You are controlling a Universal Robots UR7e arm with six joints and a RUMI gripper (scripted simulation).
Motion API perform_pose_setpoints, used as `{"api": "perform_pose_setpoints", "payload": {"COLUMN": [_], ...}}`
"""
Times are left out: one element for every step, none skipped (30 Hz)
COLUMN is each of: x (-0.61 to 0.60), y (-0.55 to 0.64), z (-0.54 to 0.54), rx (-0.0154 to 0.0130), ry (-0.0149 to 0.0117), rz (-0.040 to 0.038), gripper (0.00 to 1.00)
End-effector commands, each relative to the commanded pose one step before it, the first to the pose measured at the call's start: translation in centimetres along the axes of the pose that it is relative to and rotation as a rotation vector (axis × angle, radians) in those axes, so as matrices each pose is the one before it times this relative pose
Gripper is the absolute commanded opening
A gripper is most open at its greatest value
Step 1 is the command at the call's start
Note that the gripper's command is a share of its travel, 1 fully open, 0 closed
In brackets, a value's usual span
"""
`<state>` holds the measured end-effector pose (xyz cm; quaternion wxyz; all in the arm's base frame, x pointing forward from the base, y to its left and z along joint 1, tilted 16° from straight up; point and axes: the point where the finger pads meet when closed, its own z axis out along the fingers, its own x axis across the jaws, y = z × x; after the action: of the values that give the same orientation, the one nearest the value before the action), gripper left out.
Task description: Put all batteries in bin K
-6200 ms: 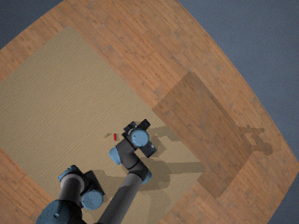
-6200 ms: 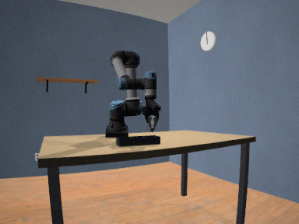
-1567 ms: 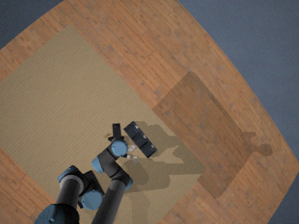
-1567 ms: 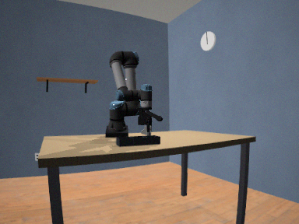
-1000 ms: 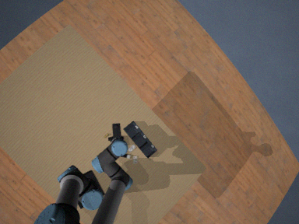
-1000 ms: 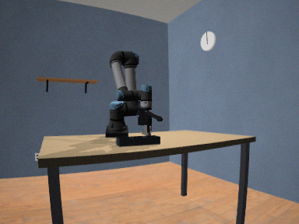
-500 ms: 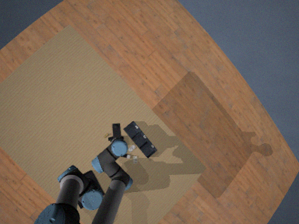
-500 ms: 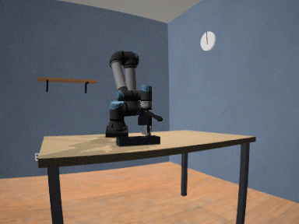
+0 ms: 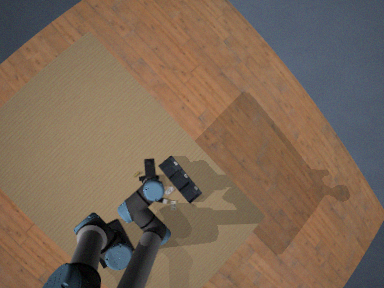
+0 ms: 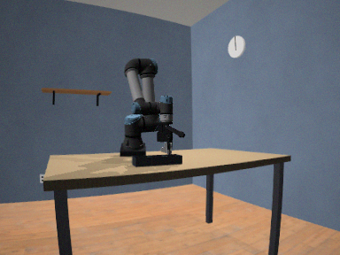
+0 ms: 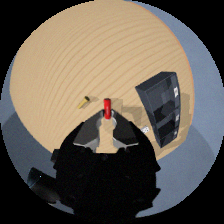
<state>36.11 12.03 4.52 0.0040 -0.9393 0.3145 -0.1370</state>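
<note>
red battery [image 11: 106, 106] clamped upright between jaws

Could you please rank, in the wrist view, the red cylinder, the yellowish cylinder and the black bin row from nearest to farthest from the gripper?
1. Red cylinder: clamped at the tips of the gripper.
2. Yellowish cylinder: lying on the table, just left.
3. Black bin row: off to the right.

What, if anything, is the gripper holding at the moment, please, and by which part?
The gripper is shut on a small red cylinder, probably a battery, held by its near end; the rest sticks out beyond the jaws.
</note>
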Motion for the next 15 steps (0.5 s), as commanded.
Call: {"api": "perform_pose_setpoints", "payload": {"x": [0.027, 0.000, 0.000, 0.000, 0.000, 0.000, 0.000, 0.000, 0.000, 0.001, 0.000, 0.000, 0.000, 0.000, 0.000], "y": [-0.021, 0.000, 0.000, 0.000, 0.000, 0.000, 0.000, 0.000, 0.000, 0.000, 0.000, 0.000, 0.000, 0.000, 0.000], "z": [-1.239, -0.333, -0.333, -0.334, -0.334, -0.334, -0.334, 0.000, 0.000, -0.336, -0.333, -0.333, -0.333, -0.334, -0.334], "rx": [0.00071, 0.00000, 0.00000, 0.00000, 0.00000, 0.00000, 0.00000, 0.00000, 0.00000, 0.00000, 0.00000, 0.00000, 0.00000, 0.00000, 0.00000], "ry": [0.00068, 0.00000, 0.00000, 0.00000, 0.00000, 0.00000, 0.00000, 0.00000, 0.00000, -0.00001, 0.00000, 0.00000, 0.00000, 0.00000, 0.00000], "rz": [0.00000, 0.00000, 0.00000, 0.00000, 0.00000, 0.00000, 0.00000, 0.00000, 0.00000, 0.00000, 0.00000, 0.00000, 0.00000, 0.00000, 0.00000], "gripper": [0.00, 0.00, 0.00, 0.00, 0.00, 0.00, 0.00, 0.00, 0.00, 0.00, 0.00, 0.00, 0.00, 0.00, 0.00]}}
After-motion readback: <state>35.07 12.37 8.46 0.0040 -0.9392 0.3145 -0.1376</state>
